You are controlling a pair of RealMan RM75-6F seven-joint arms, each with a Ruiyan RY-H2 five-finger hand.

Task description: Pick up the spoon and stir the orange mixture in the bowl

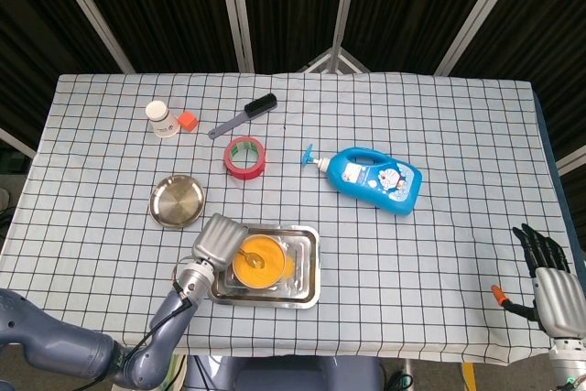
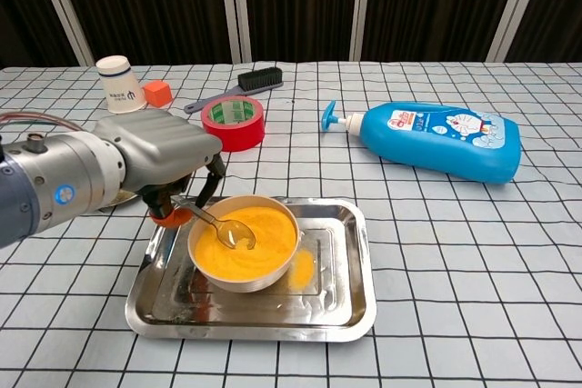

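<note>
The left hand (image 2: 168, 161) pinches the spoon (image 2: 221, 225) (bowl end dipped in the orange mixture (image 2: 259, 233)); the bowl (image 2: 238, 272) sits just right of it. The right hand (image 1: 552, 279), fingers spread, holds nothing.

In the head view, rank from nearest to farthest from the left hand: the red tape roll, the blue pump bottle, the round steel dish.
1. Round steel dish, just behind the left hand.
2. Red tape roll, farther back.
3. Blue pump bottle, far right.
</note>
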